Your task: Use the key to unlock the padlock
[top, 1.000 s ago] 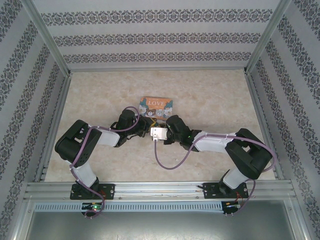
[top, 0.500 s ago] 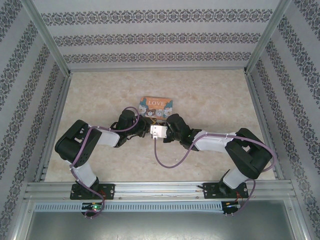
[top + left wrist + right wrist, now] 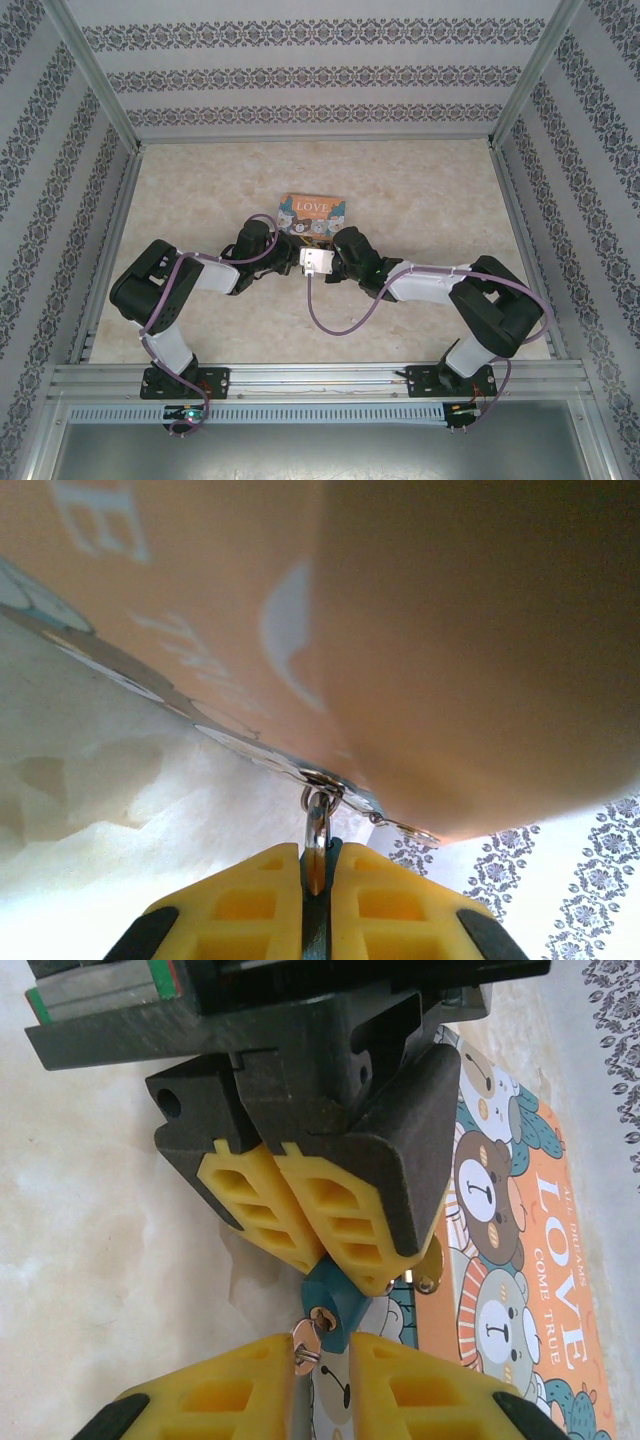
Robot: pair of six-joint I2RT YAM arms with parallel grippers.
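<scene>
Blue padlock (image 3: 332, 1300) at the box (image 3: 520, 1260) edge, key (image 3: 303, 1343) close by.
I read the left end effector (image 3: 345, 1272) clamped on the padlock; the key sits beside its keyhole at the right end effector (image 3: 322, 1360), whose grip I cannot tell.

Lab test cell: silver aluminium-profile frame (image 3: 320, 378) behind my arms (image 3: 430, 285), patterned wallpaper panels (image 3: 300, 75) on three sides, beige marbled tabletop (image 3: 420, 190) beneath.
</scene>
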